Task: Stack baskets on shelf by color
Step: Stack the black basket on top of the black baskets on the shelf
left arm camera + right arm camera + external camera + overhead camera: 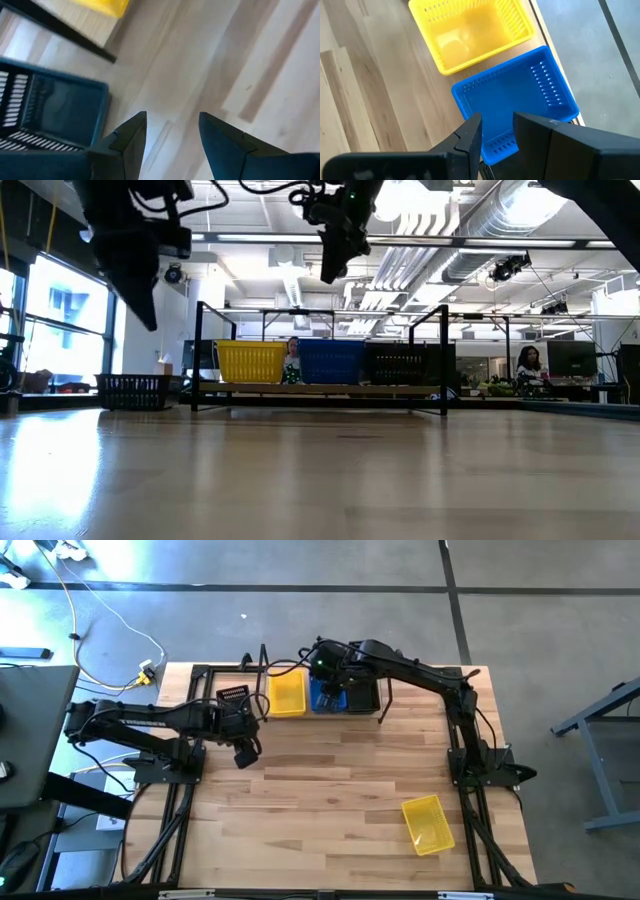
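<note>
On the shelf (300, 675) along the worktop's far edge stand three baskets in a row: yellow (287, 693), blue (327, 697), black (361, 695); whether any is a stack cannot be told. A fourth, black basket (233, 696) sits on the worktop (330, 780) just off the shelf's left end, and a second yellow basket (428, 824) lies alone near the front right corner. The right gripper (496, 131) hangs over the blue basket, fingers apart, holding nothing. The left gripper (171, 131) hovers beside the loose black basket, fingers apart, empty. The middle of the worktop lies bare.
</note>
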`<state>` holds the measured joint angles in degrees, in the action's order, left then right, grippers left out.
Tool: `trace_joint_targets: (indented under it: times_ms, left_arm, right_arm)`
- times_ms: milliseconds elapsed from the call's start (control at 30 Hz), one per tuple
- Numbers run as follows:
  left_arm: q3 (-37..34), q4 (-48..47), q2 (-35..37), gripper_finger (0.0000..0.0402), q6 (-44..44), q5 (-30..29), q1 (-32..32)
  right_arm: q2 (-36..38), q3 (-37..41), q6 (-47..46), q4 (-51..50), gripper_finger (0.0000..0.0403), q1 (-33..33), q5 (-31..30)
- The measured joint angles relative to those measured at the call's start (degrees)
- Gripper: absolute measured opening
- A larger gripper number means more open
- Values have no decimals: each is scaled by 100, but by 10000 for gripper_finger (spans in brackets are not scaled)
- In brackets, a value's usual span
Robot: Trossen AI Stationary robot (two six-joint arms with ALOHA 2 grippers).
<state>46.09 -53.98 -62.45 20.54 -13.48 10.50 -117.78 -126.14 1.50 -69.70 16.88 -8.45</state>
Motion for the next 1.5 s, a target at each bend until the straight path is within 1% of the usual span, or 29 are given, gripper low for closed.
trace_joint_targets:
  times_ms: [133,267,500,667,867,1033,1200,1367,1500]
  left_arm:
    - [-289,-53,93,170,-14,-252,-2]
    - [-416,-157,129,170,-55,-737,0]
    - [-406,-159,126,170,-31,-770,42]
    - [-35,-394,124,170,-35,-625,42]
    - [456,-1099,126,170,-374,-831,85]
    - [411,-1604,124,170,-1184,-944,432]
    - [210,-1636,124,170,-2305,-939,789]
    - [-35,-1254,124,170,-2934,-455,1120]
    - [-315,-879,124,170,-3372,-262,1374]
  right_arm:
    - [0,-143,0,-65,97,0,0]
    - [2,-156,0,-102,97,0,0]
    - [2,-156,-2,-128,97,0,0]
    - [2,-156,0,-128,97,0,0]
    - [2,-156,48,-126,97,0,0]
    - [2,-156,151,-124,97,0,0]
    - [2,-156,153,-122,97,0,0]
    - [2,-156,230,-122,97,0,1]
    - [2,-156,215,-120,97,0,2]
